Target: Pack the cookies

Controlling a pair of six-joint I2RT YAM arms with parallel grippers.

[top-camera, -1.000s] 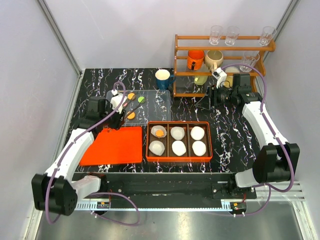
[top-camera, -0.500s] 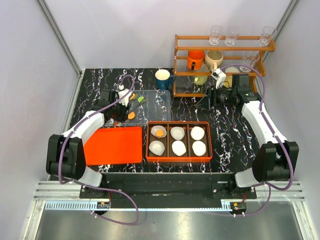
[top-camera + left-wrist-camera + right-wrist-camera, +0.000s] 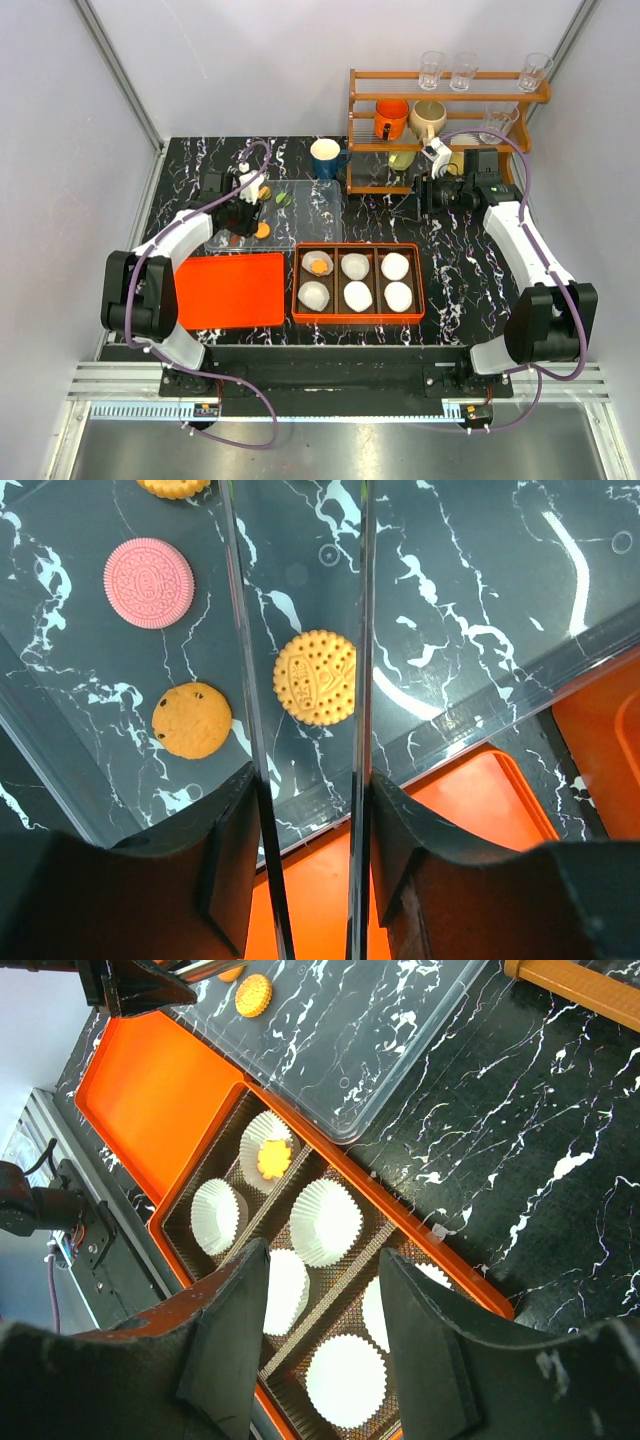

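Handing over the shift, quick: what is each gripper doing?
Left gripper: open, straddling a pale round cookie, not gripping.
Right gripper: open, empty.

White-shelled arms, black joints, purple cables, black jaws.

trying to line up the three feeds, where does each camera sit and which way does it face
Top external: fixed above and behind the bases, looking down the table; both arms show, left tool over the clear tray, right tool by the wooden rack.
Left wrist: looks down between its two thin blades at a yellow cookie.
Right wrist: looks down and across toward the left arm's side at the orange box of paper liners; its dark fingers frame the bottom.
Shared: the yellow cookie, and the filled liner.
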